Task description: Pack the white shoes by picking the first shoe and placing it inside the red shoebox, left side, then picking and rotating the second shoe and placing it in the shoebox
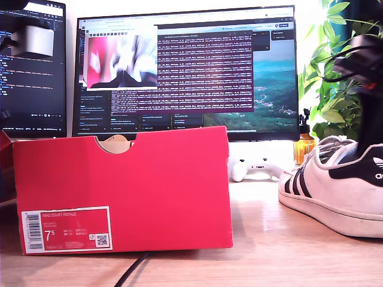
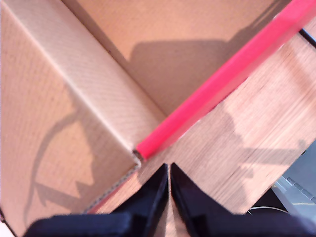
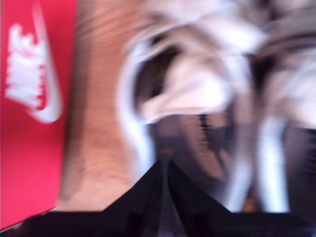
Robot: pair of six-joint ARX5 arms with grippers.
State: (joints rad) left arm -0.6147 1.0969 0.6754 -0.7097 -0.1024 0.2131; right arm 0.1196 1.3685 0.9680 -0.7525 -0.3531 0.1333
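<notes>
Nothing is packed yet as far as you can see: the red shoebox (image 1: pixel 122 191) fills the exterior view's lower left, its visible floor bare; one white shoe (image 1: pixel 335 188) waits lower right on the worktop (image 1: pixel 263 251). Both grippers' jaws look clenched, empty.

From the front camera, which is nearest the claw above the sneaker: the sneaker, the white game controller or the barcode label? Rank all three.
From my second gripper, judged in the exterior view:
1. White shoe: directly at the gripper, at the view's right.
2. White controller: on the desk, toward the middle.
3. Barcode label: on the red shoebox, at the view's far left.
</notes>
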